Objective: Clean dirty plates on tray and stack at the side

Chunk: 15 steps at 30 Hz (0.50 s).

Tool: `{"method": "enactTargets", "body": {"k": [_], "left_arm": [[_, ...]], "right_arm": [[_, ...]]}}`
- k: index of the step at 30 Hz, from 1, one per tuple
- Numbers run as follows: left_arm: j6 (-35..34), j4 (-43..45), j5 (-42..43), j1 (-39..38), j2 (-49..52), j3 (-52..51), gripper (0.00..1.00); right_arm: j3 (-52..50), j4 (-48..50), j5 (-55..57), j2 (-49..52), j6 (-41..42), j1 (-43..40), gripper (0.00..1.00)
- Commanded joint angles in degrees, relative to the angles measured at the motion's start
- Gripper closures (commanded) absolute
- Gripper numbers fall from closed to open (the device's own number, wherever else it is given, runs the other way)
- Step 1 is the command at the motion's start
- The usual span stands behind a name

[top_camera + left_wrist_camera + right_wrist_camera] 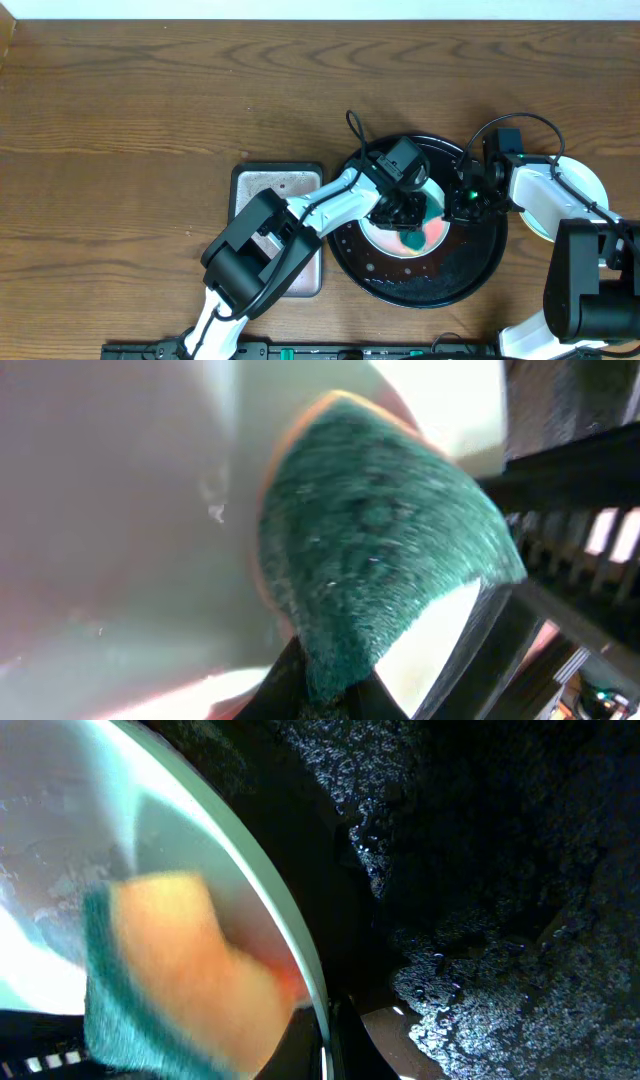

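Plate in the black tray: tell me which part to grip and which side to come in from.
Pinch the thin rim at the right edge of the plate, coming in from the right, low over the tray. It lies flat, so only the rim offers a pinch, and the left gripper with its sponge covers the middle. The right gripper looks shut on that edge.

Items I cannot read from here: plate [435, 238] on the black tray [440, 285], partly covered by the left gripper [405, 222]. Sponge [170, 990], motion-blurred in both wrist views, edges indistinct. Grey tray [270, 185], half hidden under my left arm [320, 205].
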Motion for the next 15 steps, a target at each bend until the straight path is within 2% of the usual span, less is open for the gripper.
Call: {"method": "enactTargets", "body": {"k": [1,5,8,15], "left_arm": [[0.59,-8.11,-10.23,-1.57,2.82,-3.48,0.92],[-1.27,-12.7,-27.52,-0.31,0.22,-3.48,0.93],[-1.25,-13.31,-37.11,1.29,-1.11,-3.48,0.93],[-1.18,-13.46,-53.05,4.02,-1.55,-3.43,0.93]], "right_arm": [[-0.48,1.2,6.86,1.51,0.55,-0.13,0.99],[-0.48,1.25,6.88,1.51,0.55,-0.13,0.99],[-0.48,1.25,6.86,1.51,0.55,-0.13,0.99],[-0.48,1.25,6.88,1.51,0.52,-0.13,0.99]]}}
